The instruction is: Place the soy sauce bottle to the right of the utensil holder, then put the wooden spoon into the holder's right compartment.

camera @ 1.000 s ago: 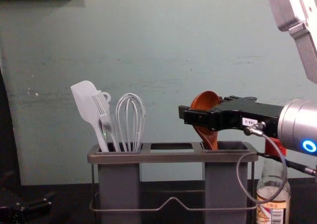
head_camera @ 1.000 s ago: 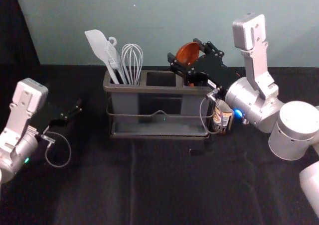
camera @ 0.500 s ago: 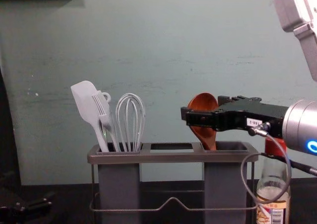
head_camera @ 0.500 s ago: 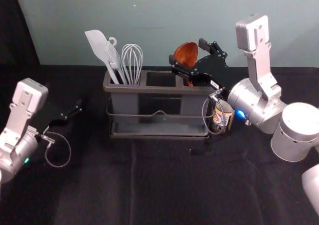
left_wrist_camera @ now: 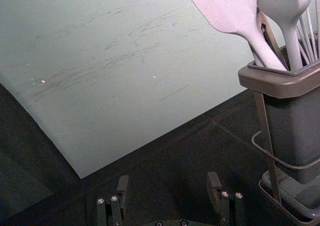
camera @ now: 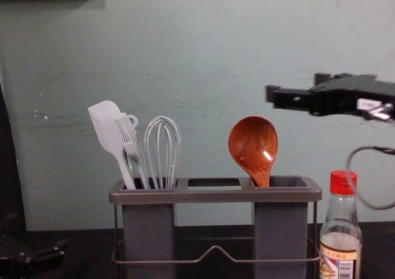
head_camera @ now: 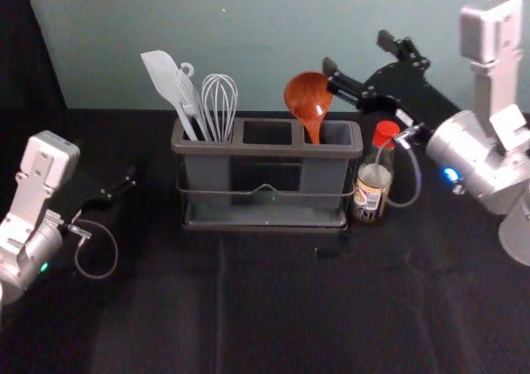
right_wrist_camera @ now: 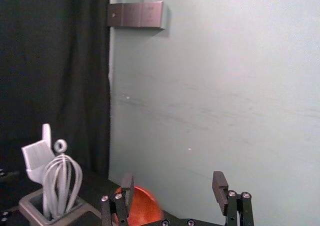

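The wooden spoon [head_camera: 308, 97] stands bowl up in the right compartment of the utensil holder [head_camera: 267, 150], tilted slightly. My right gripper [head_camera: 356, 53] is open above and to the right of the spoon, holding nothing; in the right wrist view the right gripper [right_wrist_camera: 173, 181] shows its fingers spread, with part of the orange-brown spoon bowl [right_wrist_camera: 144, 207] behind one of them. The soy sauce bottle [head_camera: 373, 180], red-capped, stands upright just right of the holder. My left gripper [head_camera: 121, 187] is parked at the left; the left wrist view shows the left gripper [left_wrist_camera: 168, 182] open and empty.
A white spatula [camera: 106, 126], a brush and a whisk [camera: 163, 149] stand in the holder's left compartment. Its middle compartment [head_camera: 267, 131] lies between them and the spoon. Behind everything rises a wall [head_camera: 273, 26]; dark cloth [head_camera: 273, 308] covers the table.
My right gripper has let go of the spoon and moved up and to the right. The spoon stays in the compartment, its bowl turned more toward the front. The left arm is unmoved.
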{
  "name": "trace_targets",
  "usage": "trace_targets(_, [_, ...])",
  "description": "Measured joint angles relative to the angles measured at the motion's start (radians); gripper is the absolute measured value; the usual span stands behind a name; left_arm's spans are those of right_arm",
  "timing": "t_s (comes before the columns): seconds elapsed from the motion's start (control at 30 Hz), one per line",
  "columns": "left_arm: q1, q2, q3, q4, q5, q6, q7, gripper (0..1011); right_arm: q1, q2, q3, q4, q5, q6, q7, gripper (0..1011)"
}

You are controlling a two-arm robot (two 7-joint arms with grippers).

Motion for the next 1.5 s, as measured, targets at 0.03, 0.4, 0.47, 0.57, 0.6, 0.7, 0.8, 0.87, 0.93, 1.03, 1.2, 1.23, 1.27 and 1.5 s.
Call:
trace_targets(0.03, [0.000, 0.000, 0.000, 0.000, 0.000, 0.000, 0.000, 1000, -0.005, 0.005, 0.007, -0.008, 0.002, 0.001, -0.001, 1002])
trace_targets(0.4, [0.000, 0.000, 0.000, 0.000, 0.000, 0.000, 0.000, 1000, -0.095, 0.045, 0.137, -0.041, 0.031, -0.022, -0.051, 1003])
trace_targets(0.47, [0.000, 0.000, 0.000, 0.000, 0.000, 0.000, 0.000, 1000, -0.113, 0.041, 0.162, -0.038, 0.027, -0.028, -0.075, 1003])
trace_targets(0.57, [0.000, 0.000, 0.000, 0.000, 0.000, 0.000, 0.000, 1000, -0.132, 0.032, 0.186, -0.029, 0.003, -0.030, -0.115, 1002])
trace_targets(0.6, [0.000, 0.000, 0.000, 0.000, 0.000, 0.000, 0.000, 1000, -0.136, 0.030, 0.191, -0.025, -0.006, -0.029, -0.126, 1003])
trace_targets(0.7, [0.000, 0.000, 0.000, 0.000, 0.000, 0.000, 0.000, 1000, -0.146, 0.023, 0.202, -0.004, -0.039, -0.015, -0.162, 1003])
trace_targets(0.8, [0.000, 0.000, 0.000, 0.000, 0.000, 0.000, 0.000, 1000, -0.148, 0.017, 0.204, 0.027, -0.069, 0.006, -0.184, 1003])
trace_targets(0.87, [0.000, 0.000, 0.000, 0.000, 0.000, 0.000, 0.000, 1000, -0.148, 0.015, 0.201, 0.049, -0.084, 0.016, -0.190, 1003])
trace_targets(0.93, [0.000, 0.000, 0.000, 0.000, 0.000, 0.000, 0.000, 1000, -0.145, 0.014, 0.194, 0.081, -0.101, 0.030, -0.191, 1002])
trace_targets(1.03, [0.000, 0.000, 0.000, 0.000, 0.000, 0.000, 0.000, 1000, -0.139, 0.014, 0.179, 0.129, -0.124, 0.041, -0.189, 1002])
trace_targets(1.2, [0.000, 0.000, 0.000, 0.000, 0.000, 0.000, 0.000, 1000, -0.125, 0.012, 0.157, 0.199, -0.151, 0.046, -0.168, 1003])
trace_targets(1.23, [0.000, 0.000, 0.000, 0.000, 0.000, 0.000, 0.000, 1000, -0.121, 0.009, 0.151, 0.219, -0.156, 0.039, -0.159, 1002])
trace_targets(1.27, [0.000, 0.000, 0.000, 0.000, 0.000, 0.000, 0.000, 1000, -0.119, 0.008, 0.149, 0.228, -0.158, 0.034, -0.155, 1003])
trace_targets(1.5, [0.000, 0.000, 0.000, 0.000, 0.000, 0.000, 0.000, 1000, -0.113, -0.010, 0.156, 0.300, -0.153, -0.104, -0.112, 1003])
